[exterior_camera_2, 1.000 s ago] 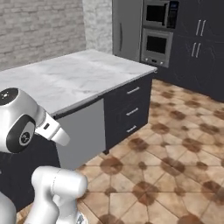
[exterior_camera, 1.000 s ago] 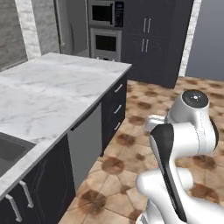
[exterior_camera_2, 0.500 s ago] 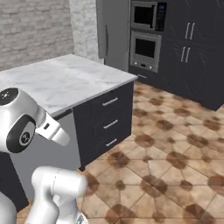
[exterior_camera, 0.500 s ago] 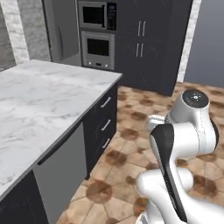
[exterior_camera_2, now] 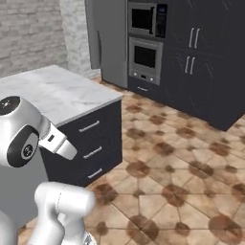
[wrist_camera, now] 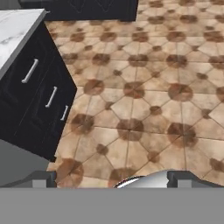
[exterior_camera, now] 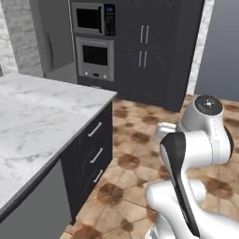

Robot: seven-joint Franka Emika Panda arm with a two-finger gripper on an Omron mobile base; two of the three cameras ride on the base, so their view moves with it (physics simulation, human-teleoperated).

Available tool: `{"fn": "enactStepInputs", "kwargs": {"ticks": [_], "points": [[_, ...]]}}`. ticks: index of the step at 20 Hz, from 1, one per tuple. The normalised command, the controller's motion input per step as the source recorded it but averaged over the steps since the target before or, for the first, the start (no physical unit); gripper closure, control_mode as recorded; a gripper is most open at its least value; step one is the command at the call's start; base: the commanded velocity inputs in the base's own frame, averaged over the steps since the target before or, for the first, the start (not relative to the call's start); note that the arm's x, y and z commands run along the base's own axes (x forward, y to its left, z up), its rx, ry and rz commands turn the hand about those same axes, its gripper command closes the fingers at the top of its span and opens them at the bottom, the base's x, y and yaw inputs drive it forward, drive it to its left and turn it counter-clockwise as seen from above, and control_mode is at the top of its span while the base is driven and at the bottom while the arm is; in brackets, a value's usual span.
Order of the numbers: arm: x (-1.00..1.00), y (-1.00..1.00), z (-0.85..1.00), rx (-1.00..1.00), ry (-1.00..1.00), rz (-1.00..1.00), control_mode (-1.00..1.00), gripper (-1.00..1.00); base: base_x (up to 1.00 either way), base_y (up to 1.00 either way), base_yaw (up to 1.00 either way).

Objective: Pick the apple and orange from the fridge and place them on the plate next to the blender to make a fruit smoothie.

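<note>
The grey fridge (exterior_camera_2: 111, 40) stands open at the far wall, left of the stacked ovens (exterior_camera_2: 146, 40), well apart from the hand (wrist_camera: 111, 179). The marble bench (exterior_camera: 32, 128) lies between. The hand hangs over tiled floor (wrist_camera: 144, 100), fingers (wrist_camera: 186, 178) spread, holding nothing.

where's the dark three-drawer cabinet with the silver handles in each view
Left base view: drawer cabinet at centre-left, under the marble counter's near corner.
Right base view: centre-left, below the counter's corner.
Hand view: left edge, drawers seen from above.
Shared landmark: the brown tiled floor beside it.
</note>
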Motion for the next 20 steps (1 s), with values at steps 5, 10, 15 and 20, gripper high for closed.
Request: {"fn": "enactStepInputs", "kwargs": {"ticks": [5,10,15,20], "points": [[0.00,0.00,0.00,0.00,0.00,0.00,1.00,-1.00,1.00,-0.62,0.00],[0.00,0.00,0.00,0.00,0.00,0.00,1.00,-1.00,1.00,-0.61,0.00],[0.00,0.00,0.00,0.00,0.00,0.00,1.00,-1.00,1.00,-0.53,0.01],[0.00,0.00,0.00,0.00,0.00,0.00,1.00,-1.00,1.00,-0.38,0.02]]}}
